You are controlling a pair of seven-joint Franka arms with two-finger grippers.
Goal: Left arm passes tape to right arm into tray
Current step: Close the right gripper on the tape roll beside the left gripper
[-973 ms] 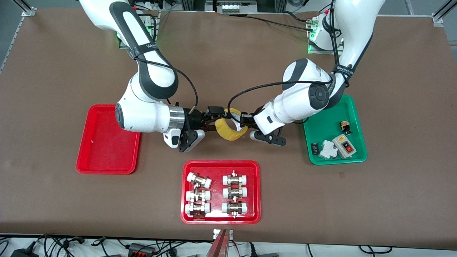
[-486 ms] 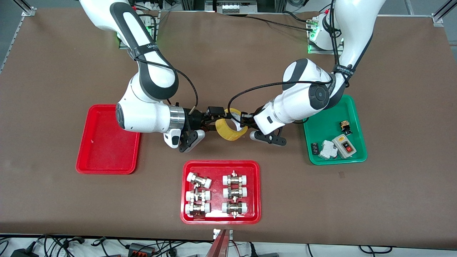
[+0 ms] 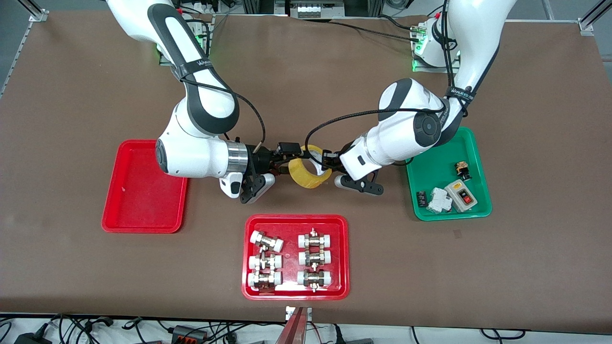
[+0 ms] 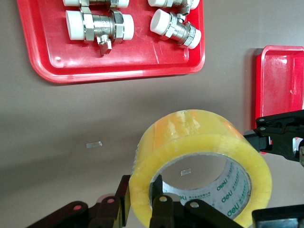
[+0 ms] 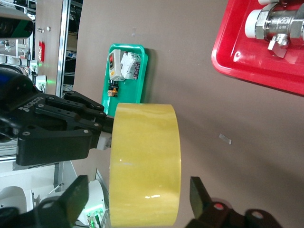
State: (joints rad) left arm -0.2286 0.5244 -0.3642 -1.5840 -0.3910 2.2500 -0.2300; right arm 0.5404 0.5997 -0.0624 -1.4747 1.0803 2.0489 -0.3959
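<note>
The yellow tape (image 3: 309, 177) hangs above the table's middle, between the two hands. My left gripper (image 3: 325, 161) is shut on the roll's wall, one finger inside the ring and one outside (image 4: 142, 210). In the left wrist view the tape (image 4: 190, 137) fills the foreground. My right gripper (image 3: 291, 159) is open and straddles the roll's width (image 5: 139, 198), with a gap showing on each side of the tape (image 5: 145, 156). The plain red tray (image 3: 143, 191) lies empty toward the right arm's end, under the right arm's wrist.
A squarer red tray (image 3: 296, 220) of white-capped metal fittings sits nearer the front camera, below the hand-over spot. A green tray (image 3: 430, 167) with switches and small parts lies toward the left arm's end, partly under the left arm.
The right gripper has started to close slightly. The tape and the left gripper have stayed where they were.
</note>
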